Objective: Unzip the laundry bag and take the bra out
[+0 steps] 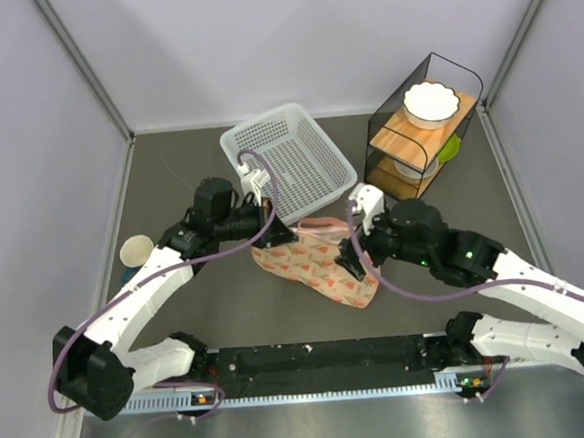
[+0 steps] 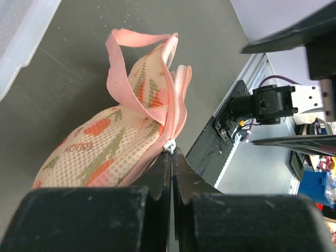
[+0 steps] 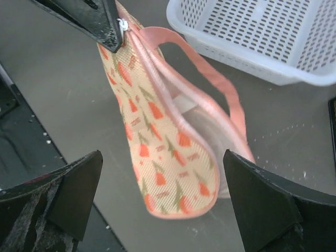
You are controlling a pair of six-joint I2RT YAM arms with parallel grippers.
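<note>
Laundry bag (image 1: 315,265), table centre, just near of basket (image 1: 303,158) | left gripper (image 2: 172,152) clenched on zip pull (image 2: 168,145), left end | right gripper (image 1: 354,258) released beside right end | zip appears open; bra unseen, removal outstanding.

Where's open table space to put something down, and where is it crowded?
Bare table lies back-left, between the wall and the white basket, and in the strip between the laundry bag and the near rail. Crowded: the middle, where the left gripper and right gripper meet at the bag.
</note>
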